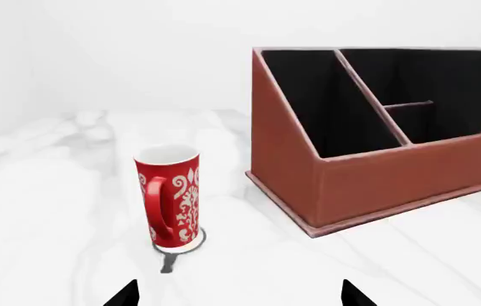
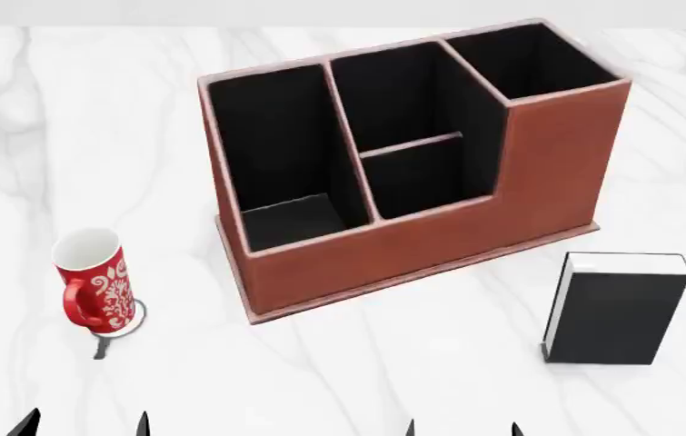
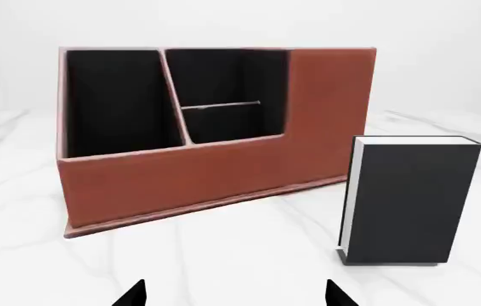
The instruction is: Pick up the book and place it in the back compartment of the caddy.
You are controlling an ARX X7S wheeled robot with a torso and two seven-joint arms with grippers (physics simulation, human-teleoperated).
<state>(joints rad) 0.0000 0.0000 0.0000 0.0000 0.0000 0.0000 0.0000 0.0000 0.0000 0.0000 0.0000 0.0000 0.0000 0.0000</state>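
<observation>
The black book (image 2: pixel 615 313) stands upright on the marble top, right of the caddy and near its front right corner; its white page block faces up and left. It also stands at the right wrist view's right side as the book (image 3: pixel 410 201). The reddish-brown caddy (image 2: pixel 440 241) sits mid-table with its black-lined cells empty, the tall back compartment (image 2: pixel 524 59) at its far right end. My right gripper (image 2: pixel 464 429) is open, short of the book and left of it. My left gripper (image 2: pixel 82 425) is open near the mug, holding nothing.
A red-and-white patterned mug (image 2: pixel 94 282) stands on a small coaster at the front left, also seen as the mug (image 1: pixel 169 197) just ahead of the left fingers. The white marble tabletop (image 2: pixel 355 372) stretches around the caddy (image 1: pixel 376 146).
</observation>
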